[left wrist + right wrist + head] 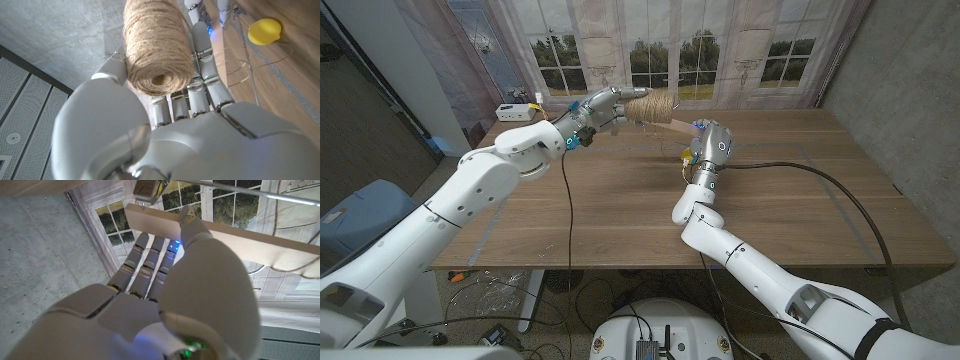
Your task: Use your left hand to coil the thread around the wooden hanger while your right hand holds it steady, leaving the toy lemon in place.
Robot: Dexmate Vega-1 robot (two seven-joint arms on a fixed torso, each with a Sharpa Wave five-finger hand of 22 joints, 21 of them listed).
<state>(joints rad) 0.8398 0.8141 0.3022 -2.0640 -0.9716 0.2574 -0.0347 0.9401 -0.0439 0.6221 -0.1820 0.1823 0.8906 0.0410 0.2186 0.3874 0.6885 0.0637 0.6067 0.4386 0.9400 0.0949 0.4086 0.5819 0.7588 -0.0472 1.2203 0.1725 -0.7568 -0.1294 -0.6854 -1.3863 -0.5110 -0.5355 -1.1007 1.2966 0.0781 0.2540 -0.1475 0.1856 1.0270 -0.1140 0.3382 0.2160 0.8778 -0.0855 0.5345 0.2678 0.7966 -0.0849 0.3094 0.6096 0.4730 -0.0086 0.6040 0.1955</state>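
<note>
My left hand (595, 110) is raised over the far middle of the table and grips a fat spool of jute thread (655, 104). The left wrist view has the spool (157, 45) lying against that hand's fingers (200, 95), with thin loops of thread trailing toward the toy lemon (265, 31) on the table. My right hand (714, 147) stands just right of the spool and holds the wooden hanger (672, 123). In the right wrist view its thumb (192, 225) presses on the pale hanger bar (240, 237). A bit of yellow lemon (682, 156) peeks out beside the right wrist.
A white box (515, 111) sits at the table's far left corner. A black cable (800, 168) runs across the right side of the table. Another cable (566, 210) hangs from my left wrist over the front edge.
</note>
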